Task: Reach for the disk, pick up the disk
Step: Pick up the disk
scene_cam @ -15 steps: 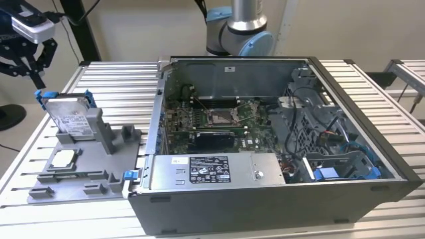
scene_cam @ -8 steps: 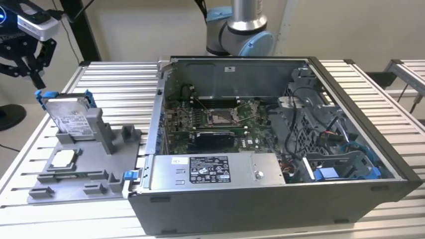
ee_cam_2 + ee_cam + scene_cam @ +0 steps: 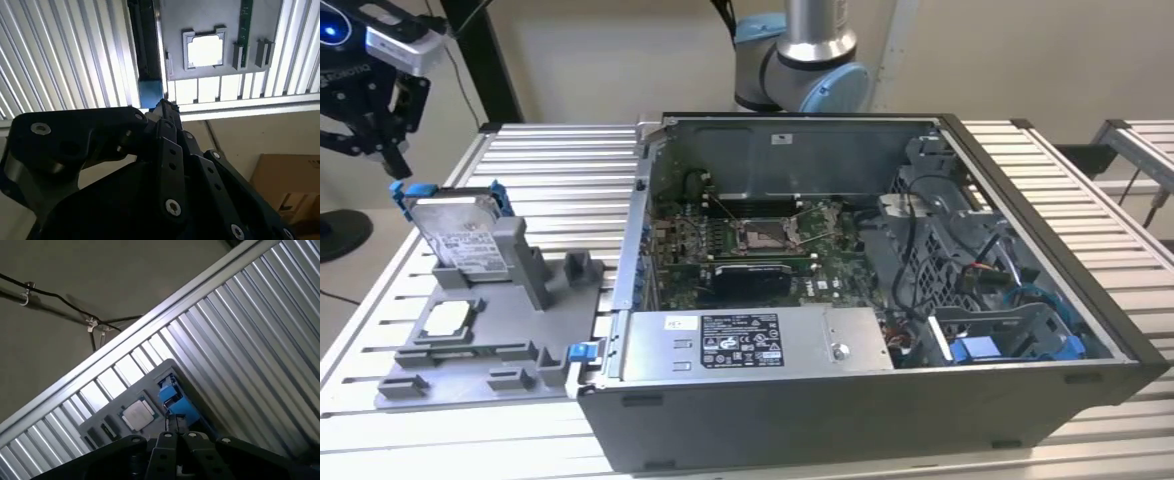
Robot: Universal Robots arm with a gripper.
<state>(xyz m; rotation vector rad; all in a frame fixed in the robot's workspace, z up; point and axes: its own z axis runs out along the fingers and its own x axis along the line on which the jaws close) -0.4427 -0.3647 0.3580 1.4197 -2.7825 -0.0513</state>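
Slatted metal tabletop (image 3: 547, 165) underfoot, pale wall behind. My tool (image 3: 394, 165) hangs above the tabletop's corner, pointing down, holding nothing. It is closed.

Just below the tool's tip: the disk (image 3: 454, 238), standing on edge and leaning slightly in a slot. Its blue frame corner (image 3: 411, 190) is the part nearest the tool, close but apart. In both wrist views that blue edge sits just past the tool tip (image 3: 165, 106) (image 3: 171, 421).

Under the disk: grey holder tray (image 3: 520, 300), lying flat on the tabletop.

Farther along the tray from the tool: small square silver chip (image 3: 450, 318), seated in a recess.

Beyond the tray, well away from the tool: open computer case (image 3: 881, 400), side panel off, circuit board and cables exposed. My arm's base (image 3: 801, 60) rises behind the case.
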